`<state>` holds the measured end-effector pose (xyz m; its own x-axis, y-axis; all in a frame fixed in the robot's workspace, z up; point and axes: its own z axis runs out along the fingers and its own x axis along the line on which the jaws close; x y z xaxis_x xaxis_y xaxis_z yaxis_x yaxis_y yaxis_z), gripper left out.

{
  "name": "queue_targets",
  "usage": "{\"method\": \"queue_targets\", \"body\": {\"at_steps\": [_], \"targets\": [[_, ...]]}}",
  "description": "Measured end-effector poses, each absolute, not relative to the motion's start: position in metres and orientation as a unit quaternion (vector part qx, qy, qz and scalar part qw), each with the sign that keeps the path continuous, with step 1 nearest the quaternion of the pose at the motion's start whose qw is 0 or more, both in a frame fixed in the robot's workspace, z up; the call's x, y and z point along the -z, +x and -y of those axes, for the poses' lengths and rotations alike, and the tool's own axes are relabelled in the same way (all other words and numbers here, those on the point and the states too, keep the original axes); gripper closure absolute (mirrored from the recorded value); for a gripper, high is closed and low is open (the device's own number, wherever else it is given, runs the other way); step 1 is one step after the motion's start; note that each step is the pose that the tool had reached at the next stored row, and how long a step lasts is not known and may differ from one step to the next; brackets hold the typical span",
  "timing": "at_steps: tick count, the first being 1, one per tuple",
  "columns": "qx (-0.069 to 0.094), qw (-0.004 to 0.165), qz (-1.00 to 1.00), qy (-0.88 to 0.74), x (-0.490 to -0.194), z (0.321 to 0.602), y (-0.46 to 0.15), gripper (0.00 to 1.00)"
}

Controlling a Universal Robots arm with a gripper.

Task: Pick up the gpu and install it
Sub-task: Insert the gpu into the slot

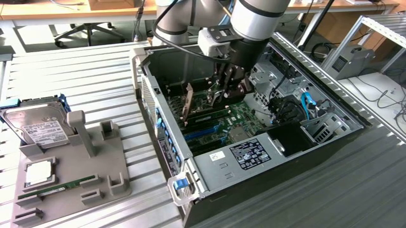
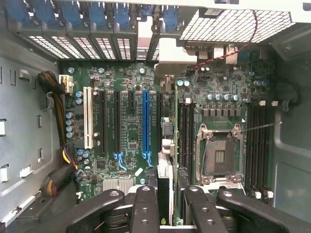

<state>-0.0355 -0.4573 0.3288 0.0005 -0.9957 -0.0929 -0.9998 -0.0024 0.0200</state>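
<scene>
A slatted metal surface (image 1: 76, 76) carries an open computer case (image 1: 209, 166) lying on its side. To the exterior view's left of it lies a grey holder tray (image 1: 95, 185). The arm reaches down into the case, its gripper (image 1: 225, 95) over the green motherboard (image 2: 126, 131). The fingers (image 2: 146, 204) are closed on the gpu (image 2: 166, 158), a thin card seen edge-on, held upright just beside the long blue slot (image 2: 145, 121). On the tray rest a silver hard drive (image 1: 41, 128) and a narrow RAM stick (image 1: 57, 188).
</scene>
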Motion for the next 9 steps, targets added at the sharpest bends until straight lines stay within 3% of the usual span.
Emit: {"method": "queue_targets", "body": {"at_steps": [9], "targets": [[-0.040, 0.026, -0.706, -0.707, -0.3281, 0.4593, -0.0378, 0.74]]}}
